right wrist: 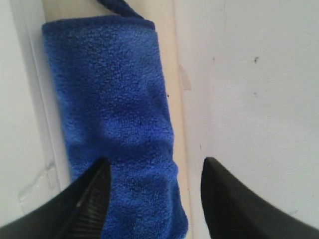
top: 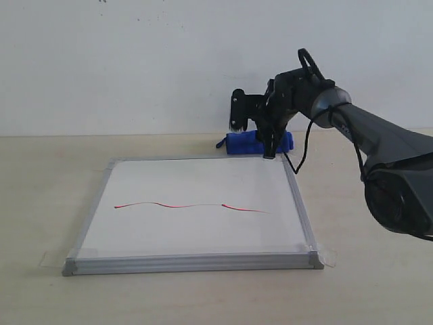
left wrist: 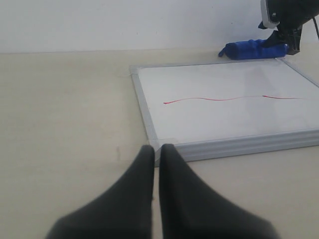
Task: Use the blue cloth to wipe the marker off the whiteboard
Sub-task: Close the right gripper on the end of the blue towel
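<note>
R arm [top: 379,139] stretched fwd, wrist tipped down, jaws spread over blue cloth [top: 241,143] by whiteboard [top: 203,230]; L jaws closed.

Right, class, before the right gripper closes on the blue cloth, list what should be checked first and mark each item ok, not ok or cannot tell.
1. Right gripper open: ok, jaws spread wide.
2. Blue cloth centred between the jaws: not ok, one jaw overlaps it and the other has a gap beside it.
3. Gripper low enough to grasp: cannot tell.
4. Cloth off the whiteboard: ok, it lies just beyond the far frame.
5. Marker line unwiped: ok.
6. Left gripper out of the way: ok, shut, by the board's near corner, far from the cloth.
</note>
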Motion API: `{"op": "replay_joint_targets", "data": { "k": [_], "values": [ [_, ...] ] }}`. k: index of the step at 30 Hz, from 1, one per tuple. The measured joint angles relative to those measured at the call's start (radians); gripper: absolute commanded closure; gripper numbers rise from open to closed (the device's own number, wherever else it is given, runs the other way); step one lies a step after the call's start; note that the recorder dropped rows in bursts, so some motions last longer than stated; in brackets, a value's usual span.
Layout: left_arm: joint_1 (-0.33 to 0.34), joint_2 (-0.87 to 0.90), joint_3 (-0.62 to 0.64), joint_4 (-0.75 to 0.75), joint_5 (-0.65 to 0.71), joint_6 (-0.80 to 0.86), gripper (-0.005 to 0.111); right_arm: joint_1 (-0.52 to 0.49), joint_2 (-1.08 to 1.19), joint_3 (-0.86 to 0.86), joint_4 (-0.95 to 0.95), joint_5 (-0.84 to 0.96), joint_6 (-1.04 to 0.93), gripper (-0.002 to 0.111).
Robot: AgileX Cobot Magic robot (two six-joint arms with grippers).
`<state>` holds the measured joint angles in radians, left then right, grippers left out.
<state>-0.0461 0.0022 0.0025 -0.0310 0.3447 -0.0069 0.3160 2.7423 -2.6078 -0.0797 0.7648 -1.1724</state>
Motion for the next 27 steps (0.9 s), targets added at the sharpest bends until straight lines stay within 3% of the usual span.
{"op": "replay_joint_targets", "data": {
  "k": [10, 15, 27],
  "values": [
    [0.0, 0.0, 0.0, 0.0, 0.0, 0.0, 0.103, 0.0, 0.009, 0.0, -0.002, 0.006, -0.031, 0.055],
    [0.0, 0.0, 0.0, 0.0, 0.0, 0.0, 0.103, 0.0, 0.027, 0.0, -0.002, 0.002, -0.031, 0.035],
    [0.0, 0.0, 0.0, 0.0, 0.0, 0.0, 0.103, 0.0, 0.029, 0.0, 0.04, -0.031, -0.054, 0.038]
  ]
}}
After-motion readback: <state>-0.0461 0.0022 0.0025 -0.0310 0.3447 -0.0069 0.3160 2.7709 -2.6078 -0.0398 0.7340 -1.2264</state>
